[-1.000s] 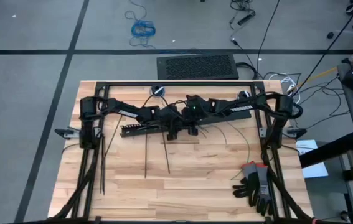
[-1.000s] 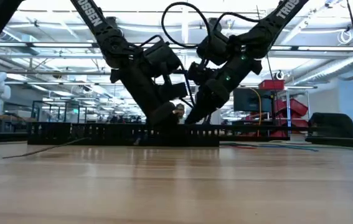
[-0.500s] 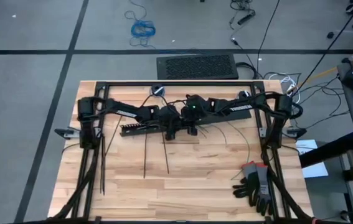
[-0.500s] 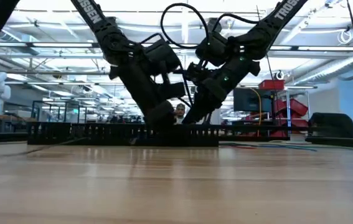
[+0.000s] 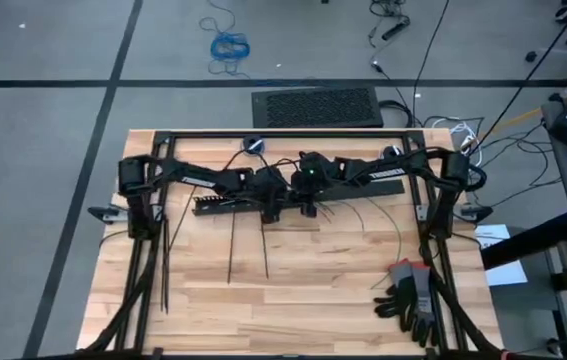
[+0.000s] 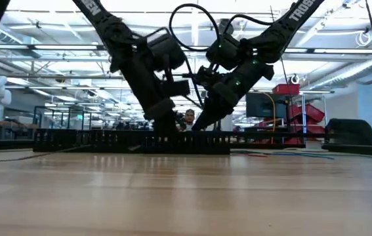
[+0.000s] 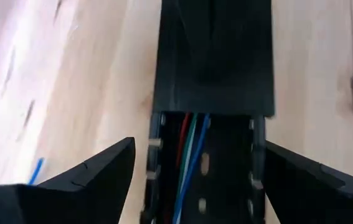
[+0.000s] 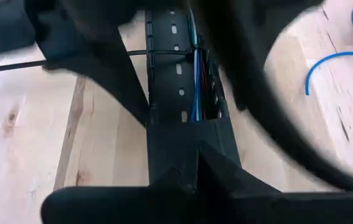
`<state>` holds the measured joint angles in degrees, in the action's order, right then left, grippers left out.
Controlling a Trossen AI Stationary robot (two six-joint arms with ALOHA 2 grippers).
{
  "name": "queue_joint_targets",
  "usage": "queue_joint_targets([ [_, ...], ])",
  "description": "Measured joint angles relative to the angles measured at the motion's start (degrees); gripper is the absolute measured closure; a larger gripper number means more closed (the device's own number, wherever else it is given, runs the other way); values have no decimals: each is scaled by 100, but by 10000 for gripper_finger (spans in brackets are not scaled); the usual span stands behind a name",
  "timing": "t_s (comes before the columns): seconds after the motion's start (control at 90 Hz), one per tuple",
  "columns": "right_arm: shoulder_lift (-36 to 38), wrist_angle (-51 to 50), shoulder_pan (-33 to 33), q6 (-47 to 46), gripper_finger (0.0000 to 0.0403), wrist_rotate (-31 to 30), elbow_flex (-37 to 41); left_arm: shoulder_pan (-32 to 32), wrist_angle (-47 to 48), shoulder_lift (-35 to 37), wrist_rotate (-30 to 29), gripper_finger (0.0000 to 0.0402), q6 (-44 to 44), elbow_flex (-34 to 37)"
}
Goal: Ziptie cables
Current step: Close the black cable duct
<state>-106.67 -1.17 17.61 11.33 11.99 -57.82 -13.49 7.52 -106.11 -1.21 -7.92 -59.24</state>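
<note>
A black slotted bar [image 5: 228, 205] lies across the far middle of the table. Red, green and blue cables [image 7: 188, 149] run inside its open channel, and a flat black cover [image 7: 213, 56] closes one stretch. My left gripper [image 7: 200, 162] is open, one finger on each side of the bar. My right gripper [image 8: 201, 155] is shut and points down at the covered stretch, close beside the left one. One ziptie [image 8: 70, 61] runs across the bar. Two more zipties [image 5: 248, 245] lie on the wood nearer the front. My right gripper comes down on the bar's covered stretch [image 8: 185, 134], slanting from the table's right. Its own shut fingers [image 8: 164, 199] hide the meeting place. I cannot tell whether they press on the cover or pinch something. The bar lies flat on the table.
Thin dark wires [image 5: 383, 215] curve over the wood right of the grippers. A loose blue wire [image 8: 325, 62] lies beside the bar. A pair of gloves [image 5: 411, 298] sits at the near right. Long black strips [image 5: 163, 260] lie by the left frame rail.
My left gripper has moved a little toward the table's left edge along the bar. The two zipties near the bar have shifted slightly the same way, and the bar's left end has moved slightly toward the back. My right gripper has stayed where it was.
</note>
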Motion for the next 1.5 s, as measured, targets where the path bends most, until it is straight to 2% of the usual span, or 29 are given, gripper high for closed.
queue_joint_targets([
  [0.167,0,-27,-2,0,403,-5,-2,12,-180,-216,23,88,68,-11],
  [0.5,0,-59,2,-10,403,-7,-4,17,-136,-226,-12,147,8,-17],
  [0.856,17,-32,2,-31,403,37,-2,14,-162,-226,-38,150,2,17],
  [1.189,0,455,0,-48,403,118,26,6,-201,-226,-35,151,10,33],
  [1.5,174,311,-4,-168,403,145,22,8,-229,-227,-21,151,-54,33],
])
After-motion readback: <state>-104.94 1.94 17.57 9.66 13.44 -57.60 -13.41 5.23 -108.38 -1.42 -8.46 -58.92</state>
